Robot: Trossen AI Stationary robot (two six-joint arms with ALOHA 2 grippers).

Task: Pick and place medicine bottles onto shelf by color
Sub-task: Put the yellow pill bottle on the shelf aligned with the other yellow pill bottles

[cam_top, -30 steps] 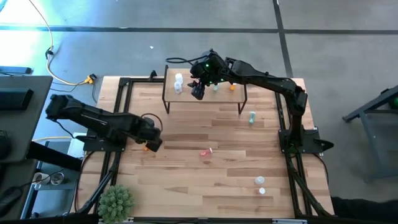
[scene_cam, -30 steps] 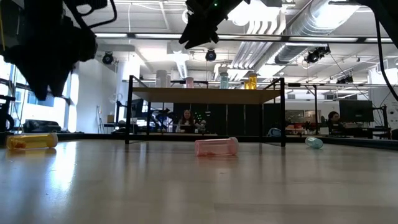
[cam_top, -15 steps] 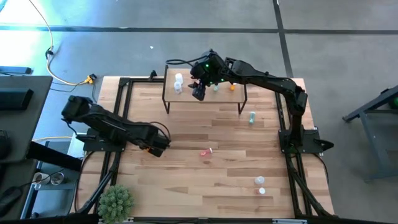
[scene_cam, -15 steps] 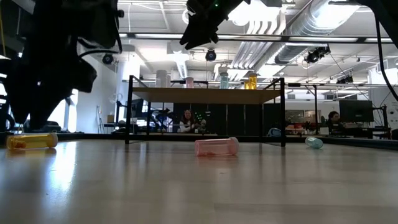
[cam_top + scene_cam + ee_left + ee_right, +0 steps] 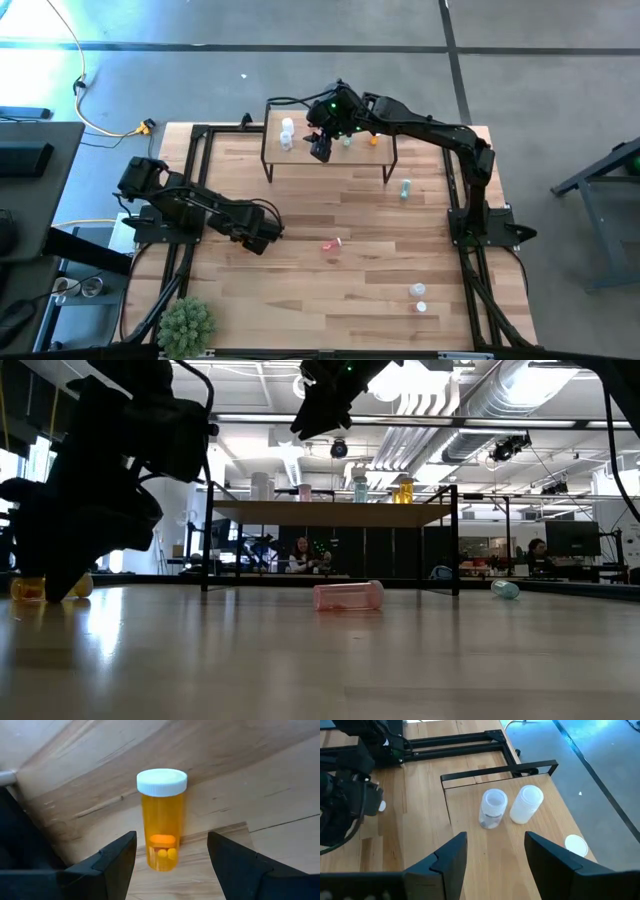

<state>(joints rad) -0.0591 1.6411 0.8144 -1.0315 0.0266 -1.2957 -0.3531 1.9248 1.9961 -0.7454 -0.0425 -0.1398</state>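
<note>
The left pincer (image 5: 170, 865), spread, frames an orange bottle (image 5: 161, 820) holding pills; the right pincer (image 5: 495, 852) hangs spread above the shelf (image 5: 520, 845).

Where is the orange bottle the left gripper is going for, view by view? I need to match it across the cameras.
High view: hidden under the left gripper, left of the pink bottle.
Low view: orange bottle lies at far left, partly behind the left gripper.
Left wrist view: orange bottle centred between the open fingers, white cap farthest from them.
Right wrist view: not seen.
Shared landmark: the left gripper itself.
</note>
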